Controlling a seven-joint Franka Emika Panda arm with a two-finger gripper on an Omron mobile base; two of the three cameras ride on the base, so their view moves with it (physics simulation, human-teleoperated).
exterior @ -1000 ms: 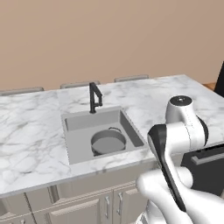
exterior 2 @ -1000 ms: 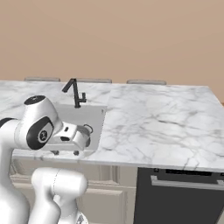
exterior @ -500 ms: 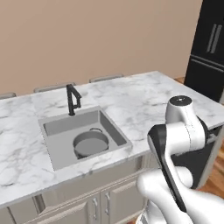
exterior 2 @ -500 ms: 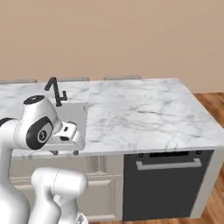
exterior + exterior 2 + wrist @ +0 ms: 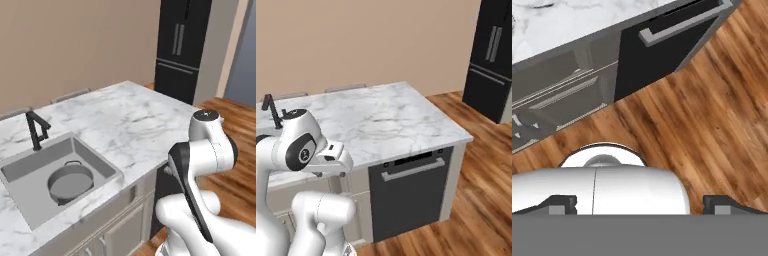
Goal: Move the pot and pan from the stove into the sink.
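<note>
A round grey metal pot (image 5: 70,182) with deep straight walls and a small loop handle at its far rim is seen standing upright on the floor of the sink (image 5: 30,169), toward the basin's right half; its inside is bare and grey. The sink is a rectangular steel basin sunk into the white marble counter (image 5: 125,125) near the counter's front edge, with a black angular faucet (image 5: 36,129) rising at its far rim. The white arm is folded close above its base in front of the counter's right end, the elbow raised and the wrist turned downward. The gripper (image 5: 642,202) is pointed at the wooden floor (image 5: 702,125), with its two dark fingertips (image 5: 559,204) set wide apart and nothing held between them. A black dishwasher front (image 5: 411,195) with a silver bar handle is set under the counter's right end; a black refrigerator (image 5: 182,47) stands beyond the counter's far right corner.
</note>
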